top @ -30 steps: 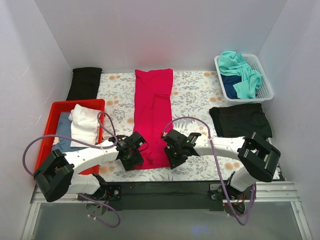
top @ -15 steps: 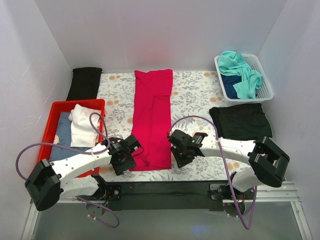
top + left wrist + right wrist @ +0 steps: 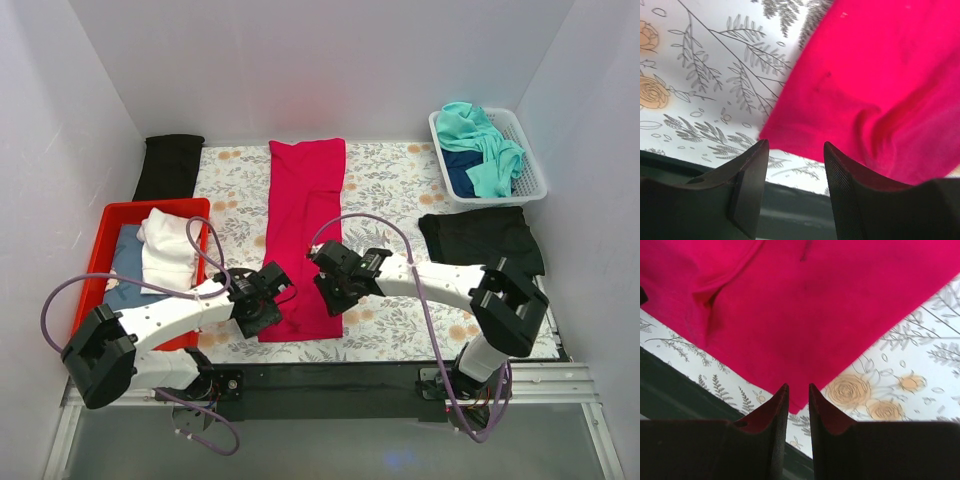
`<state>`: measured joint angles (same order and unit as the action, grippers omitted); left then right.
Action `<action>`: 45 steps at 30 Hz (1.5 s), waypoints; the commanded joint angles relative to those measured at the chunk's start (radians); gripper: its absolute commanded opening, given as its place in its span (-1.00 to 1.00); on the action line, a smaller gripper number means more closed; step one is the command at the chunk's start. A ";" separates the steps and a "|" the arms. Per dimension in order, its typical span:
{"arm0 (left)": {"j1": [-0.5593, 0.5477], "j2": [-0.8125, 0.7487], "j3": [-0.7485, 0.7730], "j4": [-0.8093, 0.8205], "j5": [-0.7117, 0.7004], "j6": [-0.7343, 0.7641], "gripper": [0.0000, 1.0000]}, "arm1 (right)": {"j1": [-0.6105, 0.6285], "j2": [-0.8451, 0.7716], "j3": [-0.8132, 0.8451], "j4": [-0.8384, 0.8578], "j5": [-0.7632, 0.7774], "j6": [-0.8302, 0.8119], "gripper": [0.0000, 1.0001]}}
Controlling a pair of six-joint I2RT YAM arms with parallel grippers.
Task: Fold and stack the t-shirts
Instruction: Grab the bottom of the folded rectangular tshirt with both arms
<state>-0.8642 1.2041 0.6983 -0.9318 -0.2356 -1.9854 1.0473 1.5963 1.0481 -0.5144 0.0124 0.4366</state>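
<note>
A robot-lab test booth: plain white panel walls (image 3: 300, 60) box in a cloth-covered counter (image 3: 400, 185), with robot arms (image 3: 440, 285) bolted to a black rail (image 3: 330, 380).

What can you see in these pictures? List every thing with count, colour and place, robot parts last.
crimson t-shirt: one, crimson, folded long, middle of the table
black t-shirt: one, black, right side
basket: one, white, far right corner
teal t-shirt: at least one, teal, on top in the basket
navy t-shirt: one, navy, under the teal
bin: one, red, left side
white cloth: one, white, in the bin
blue cloth: one, blue, beneath the white cloth
black cloth: one, black, far left corner
table cover: one, flowered white, over the table
left gripper: one, black, open, at the crimson t-shirt's near left corner
right gripper: one, black, narrowly open, near right corner
</note>
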 commanded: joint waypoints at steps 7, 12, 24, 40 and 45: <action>-0.006 0.058 -0.059 -0.031 -0.045 -0.130 -0.07 | -0.001 0.059 -0.118 0.088 -0.077 -0.007 -0.45; -0.006 0.060 -0.103 -0.071 0.001 -0.156 -0.06 | -0.001 0.001 -0.240 0.077 -0.072 0.008 -0.45; -0.006 0.020 -0.114 -0.133 0.036 -0.197 -0.06 | -0.001 -0.061 -0.318 -0.006 -0.015 0.051 -0.46; -0.006 -0.103 0.006 -0.137 -0.005 -0.136 -0.06 | -0.003 -0.131 -0.324 -0.041 0.046 0.085 -0.48; -0.007 -0.184 0.043 -0.063 -0.007 -0.084 -0.02 | -0.003 -0.156 -0.283 -0.039 0.047 0.073 -0.47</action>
<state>-0.8665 1.0641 0.7025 -1.0389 -0.2142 -1.9965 1.0428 1.4479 0.7525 -0.4393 0.0093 0.5262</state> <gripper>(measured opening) 0.486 0.262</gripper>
